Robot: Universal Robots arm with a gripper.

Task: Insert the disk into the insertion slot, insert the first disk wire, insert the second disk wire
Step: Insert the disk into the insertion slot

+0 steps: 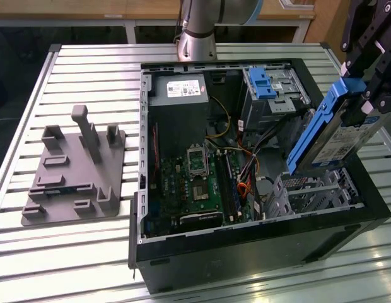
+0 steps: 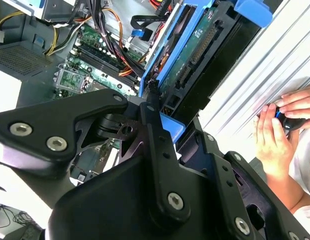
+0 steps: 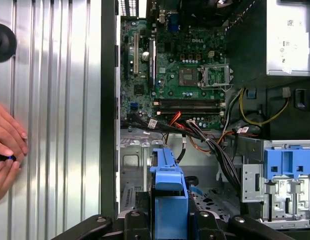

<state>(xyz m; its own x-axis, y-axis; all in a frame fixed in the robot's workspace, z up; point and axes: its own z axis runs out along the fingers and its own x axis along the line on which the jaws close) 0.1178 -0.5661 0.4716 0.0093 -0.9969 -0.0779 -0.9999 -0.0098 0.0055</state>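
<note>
The disk (image 1: 331, 136) is held tilted on edge above the open computer case (image 1: 246, 249), over the corner where the insertion slot (image 1: 309, 192), a grey perforated drive cage, is seen without a drive in it. The gripper (image 1: 366, 85) is closed on the disk's upper end, and its fingers (image 3: 136, 222) are clamped against the blue carrier in the first wrist view. The disk is judged clear of the cage and not yet entered. Its connector edge (image 2: 197, 47) is seen bare in the second wrist view, and loose cables (image 1: 246, 180) lie beside the motherboard (image 1: 195, 183). The first step is judged under way; both wire insertions are left undone.
</note>
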